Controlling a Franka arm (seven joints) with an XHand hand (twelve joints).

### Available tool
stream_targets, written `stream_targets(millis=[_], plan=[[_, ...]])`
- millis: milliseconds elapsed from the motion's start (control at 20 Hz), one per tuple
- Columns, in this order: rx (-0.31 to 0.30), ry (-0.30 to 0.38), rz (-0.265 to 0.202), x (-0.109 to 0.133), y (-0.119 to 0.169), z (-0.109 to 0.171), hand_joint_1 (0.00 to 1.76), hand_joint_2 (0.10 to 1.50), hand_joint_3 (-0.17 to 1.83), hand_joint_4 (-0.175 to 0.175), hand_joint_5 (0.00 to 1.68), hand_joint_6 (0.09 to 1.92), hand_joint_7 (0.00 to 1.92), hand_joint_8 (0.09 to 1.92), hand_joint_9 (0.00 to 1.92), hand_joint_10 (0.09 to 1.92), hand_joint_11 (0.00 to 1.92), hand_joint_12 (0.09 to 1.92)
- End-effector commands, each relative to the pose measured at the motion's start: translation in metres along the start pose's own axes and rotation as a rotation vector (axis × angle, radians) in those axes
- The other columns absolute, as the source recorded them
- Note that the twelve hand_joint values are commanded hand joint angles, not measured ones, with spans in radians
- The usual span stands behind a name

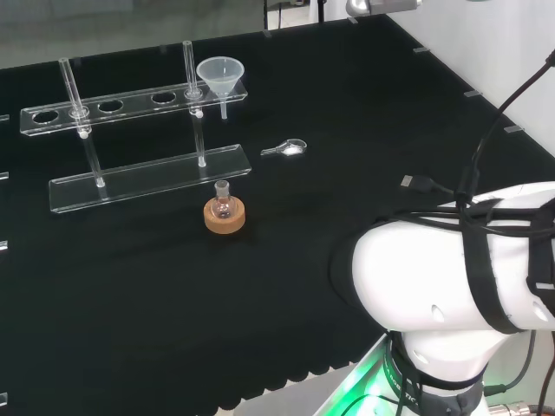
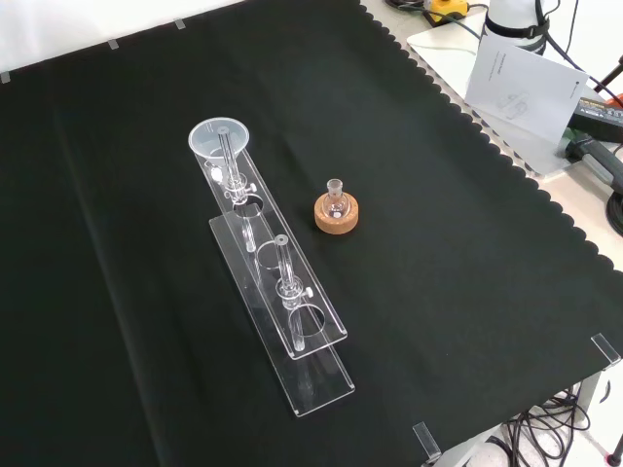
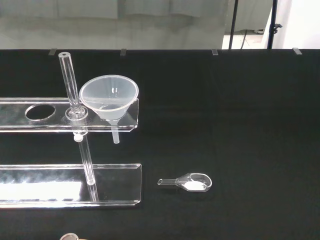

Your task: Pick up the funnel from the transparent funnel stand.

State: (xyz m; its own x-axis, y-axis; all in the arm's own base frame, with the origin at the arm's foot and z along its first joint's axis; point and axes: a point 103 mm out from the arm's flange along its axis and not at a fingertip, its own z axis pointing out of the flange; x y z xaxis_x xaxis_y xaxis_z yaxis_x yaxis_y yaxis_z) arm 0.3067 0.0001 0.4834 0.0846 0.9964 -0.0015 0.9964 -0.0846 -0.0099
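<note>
Funnel (image 1: 220, 76) sits upright in the end hole of the clear stand (image 1: 130, 100), at that rack's right end in my head view (a small flask on a cork ring (image 1: 225, 216) stands nearby), and whether my hand is spread or closed I cannot tell.

one funnel (image 1: 220, 75), one stand (image 1: 147, 178) (clear), one flask (image 1: 223, 200), one scoop (image 1: 287, 149)

A black cloth with a scalloped edge (image 2: 506, 243) covers the bench, held along its edges by small clear clips (image 2: 425, 440). Past the cloth's far edge in the wrist view hangs a pale grey curtain (image 3: 125, 22), with dark upright poles (image 3: 234, 22) beside a white wall (image 3: 302, 22).
</note>
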Motion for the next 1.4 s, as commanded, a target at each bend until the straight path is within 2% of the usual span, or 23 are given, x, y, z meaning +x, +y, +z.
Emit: stream_targets(millis=[50, 250, 650, 1050, 1400], plan=[[-0.012, -0.019, -0.002, 0.001, 0.000, 0.000, 0.00, 1.11, 0.58, 0.017, 0.09, 0.10, 0.01, 0.25, 0.09, 0.62, 0.06, 1.28], [-0.012, -0.025, 0.003, 0.004, 0.002, -0.002, 0.00, 1.18, 0.44, 0.018, 0.11, 0.09, 0.00, 0.27, 0.09, 0.61, 0.02, 1.36], [0.012, -0.016, 0.025, 0.004, 0.014, 0.013, 0.00, 1.19, 0.42, 0.019, 0.12, 0.09, 0.00, 0.27, 0.09, 0.61, 0.01, 1.37], [0.042, -0.033, 0.064, 0.002, 0.043, 0.028, 0.00, 1.19, 0.42, 0.018, 0.13, 0.09, 0.00, 0.28, 0.10, 0.62, 0.01, 1.37], [0.078, -0.037, 0.018, 0.005, 0.089, 0.037, 0.00, 1.16, 0.38, 0.020, 0.11, 0.09, 0.00, 0.27, 0.08, 0.61, 0.00, 1.36]])
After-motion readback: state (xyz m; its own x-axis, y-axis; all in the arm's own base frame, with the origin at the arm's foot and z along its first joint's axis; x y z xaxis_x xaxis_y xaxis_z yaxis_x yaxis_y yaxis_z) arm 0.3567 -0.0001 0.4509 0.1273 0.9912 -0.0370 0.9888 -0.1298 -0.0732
